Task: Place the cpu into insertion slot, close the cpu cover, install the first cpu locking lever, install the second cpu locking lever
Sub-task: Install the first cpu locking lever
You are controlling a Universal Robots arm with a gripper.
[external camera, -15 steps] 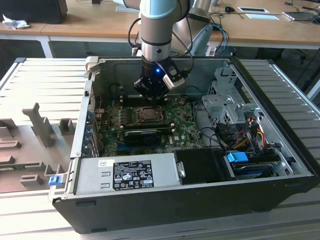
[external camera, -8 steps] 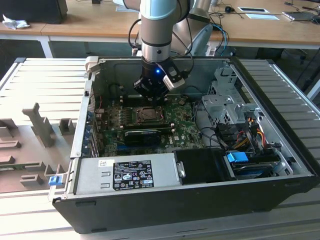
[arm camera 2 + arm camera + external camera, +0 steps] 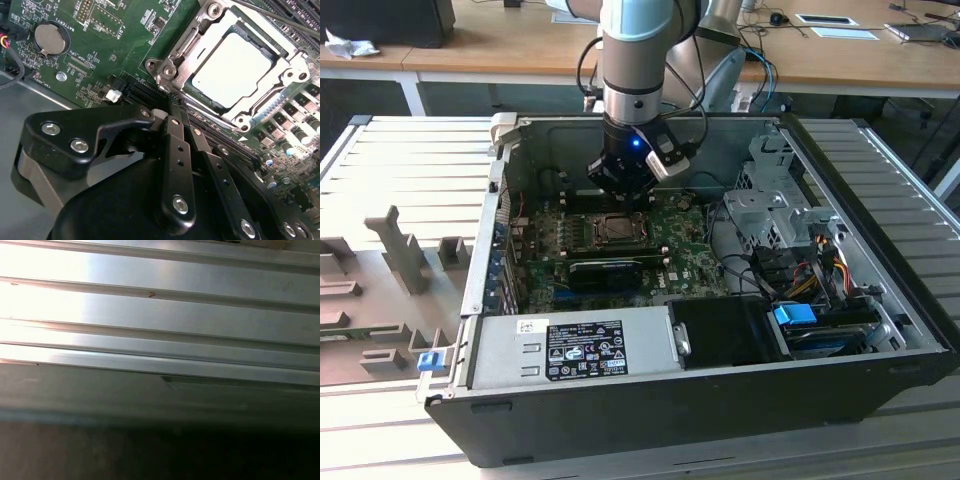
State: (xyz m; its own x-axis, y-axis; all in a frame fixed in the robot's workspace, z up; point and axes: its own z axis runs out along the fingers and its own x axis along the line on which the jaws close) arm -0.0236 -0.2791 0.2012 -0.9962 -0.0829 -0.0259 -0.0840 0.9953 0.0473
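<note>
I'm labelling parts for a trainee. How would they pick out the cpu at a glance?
Start at the green motherboard in the open computer case. In the second wrist view the cpu is the pale square plate framed by the silvery cpu cover, unlike the round coin battery.

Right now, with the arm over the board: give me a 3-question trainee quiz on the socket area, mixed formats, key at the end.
1. True or false: the cpu already sits in the insertion slot.
2. Multiple choice: in the second wrist view, the cpu cover is (A) leaning upright away from the socket, (B) lying down around the chip, (C) off the board on the metal table.
3. Short answer: in the exterior view, what long black part lies on the green board just in front of the socket?

Key
1. True.
2. B.
3. The black card.
</note>
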